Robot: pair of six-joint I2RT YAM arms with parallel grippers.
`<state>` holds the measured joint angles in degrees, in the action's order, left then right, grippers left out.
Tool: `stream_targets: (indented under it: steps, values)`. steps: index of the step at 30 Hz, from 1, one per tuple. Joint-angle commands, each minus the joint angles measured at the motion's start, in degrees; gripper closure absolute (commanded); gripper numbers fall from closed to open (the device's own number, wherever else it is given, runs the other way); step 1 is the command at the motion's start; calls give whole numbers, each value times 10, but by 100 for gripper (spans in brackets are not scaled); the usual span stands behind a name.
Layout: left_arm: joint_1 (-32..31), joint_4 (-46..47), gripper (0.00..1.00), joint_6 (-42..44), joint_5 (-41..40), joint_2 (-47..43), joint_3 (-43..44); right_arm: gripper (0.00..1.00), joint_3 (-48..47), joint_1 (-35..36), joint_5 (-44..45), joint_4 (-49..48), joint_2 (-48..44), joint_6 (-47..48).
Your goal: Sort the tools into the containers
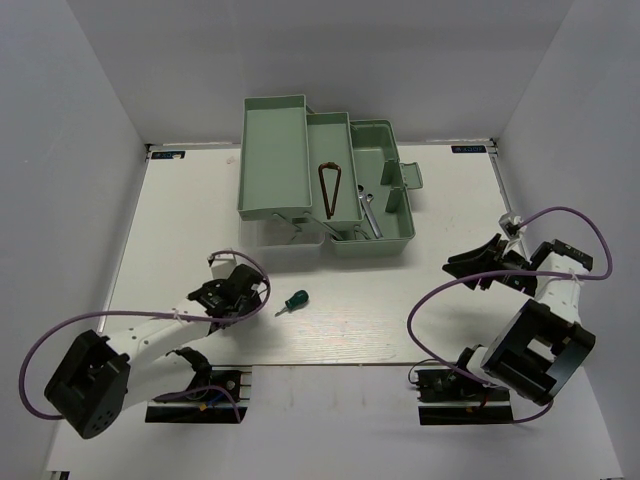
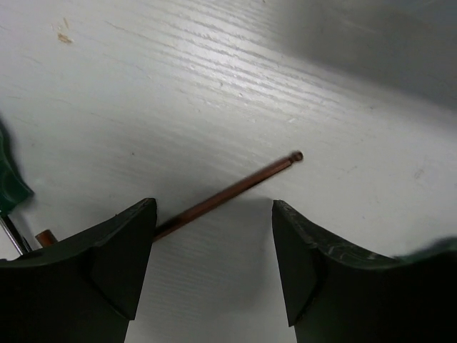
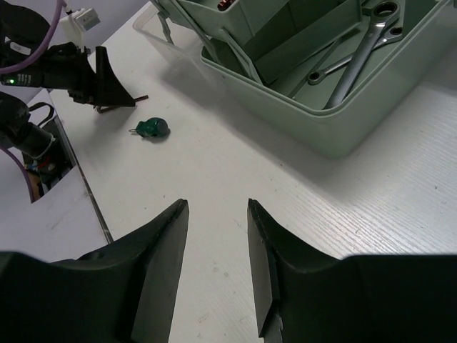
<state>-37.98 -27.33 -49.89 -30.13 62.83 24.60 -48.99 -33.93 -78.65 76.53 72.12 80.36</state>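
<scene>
Leftmost, the left arm (image 1: 150, 335) reaches forward from its base and lies low over the table (image 1: 400, 310), its wrist bent down near the front left corner of the toolbox (image 1: 385, 240). The left gripper (image 2: 213, 213) is spread wide and grips nothing. Its wrist camera shows what the overhead view hides: a thin reddish-brown hex key (image 2: 235, 187) lies flat on the table. It runs from under the left finger (image 2: 107, 264) up across the gap, and its ball end is free. A dark green handle (image 2: 11, 179) cuts in at that view's left edge; whether it belongs to the screwdriver seen from above cannot be told.

Just right of that gripper, a green-handled screwdriver (image 1: 295, 300) lies alone on the table, apart from the toolbox. The toolbox stands open at the far middle, its trays stepped out to the left. More hex keys (image 1: 330, 188) lie in the middle tray (image 1: 330, 130). The silver wrenches (image 1: 368, 212) rest in the deep base compartment, which the right wrist view shows far more plainly.

The right arm (image 1: 540, 345) folds up and back, its wrist raised off the table right of the toolbox and aimed leftward. The right gripper (image 3: 216, 211) is parted with only bare table showing between its fingers.
</scene>
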Motion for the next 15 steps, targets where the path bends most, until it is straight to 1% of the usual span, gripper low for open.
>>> stream_targets:
  steps: [1,5,11,13,15]
  values:
    - [4,7,25,-6,64,-47,-28,55,-16,-6,-24,181,2,9]
    - [4,-33,25,-6,84,-91,-36,55,-17,-8,-26,182,2,8]
    - [4,-40,26,0,115,-92,-43,55,-16,-11,-28,181,-3,3]
    - [-7,-40,29,0,122,-70,-43,55,-15,-12,-28,180,-6,2]
    - [-7,-50,37,0,117,-40,-19,55,-16,-16,-29,182,-8,1]
